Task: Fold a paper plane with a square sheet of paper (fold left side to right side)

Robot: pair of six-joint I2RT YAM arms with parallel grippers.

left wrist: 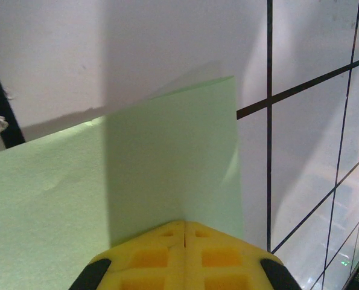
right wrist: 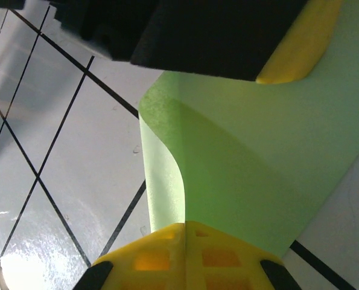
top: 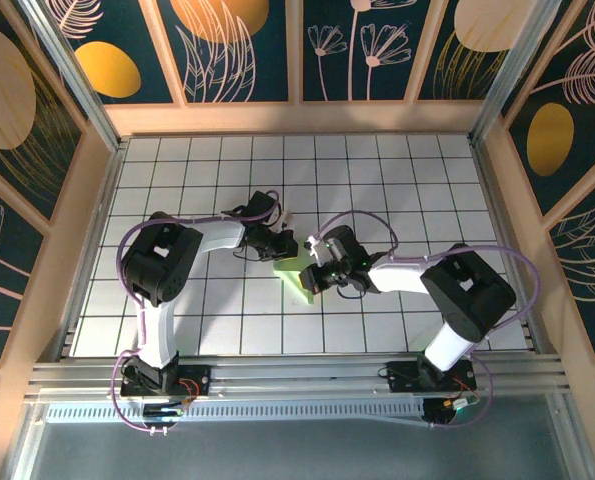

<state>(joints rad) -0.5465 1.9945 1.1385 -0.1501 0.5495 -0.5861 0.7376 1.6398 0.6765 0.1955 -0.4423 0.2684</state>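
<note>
The square sheet of paper [top: 292, 272] is pale green and lies partly folded on the tiled table between my two grippers. My right gripper [top: 315, 278] is shut on it. In the right wrist view a curled flap of the paper [right wrist: 161, 163] runs straight into the seam of the closed yellow jaws [right wrist: 185, 225]. My left gripper [top: 282, 246] is shut too. Its joined tips [left wrist: 184, 222] rest against the flat green paper [left wrist: 167, 157], and nothing shows between them. One of its yellow fingers [right wrist: 300, 48] sits on the paper's far part. No dart shape shows.
White tiles with black grid lines [top: 217, 310] surround the paper on every side. Wooden walls [top: 297, 118] close in the table at the back and sides. A metal rail [top: 297, 375] carrying both arm bases runs along the near edge.
</note>
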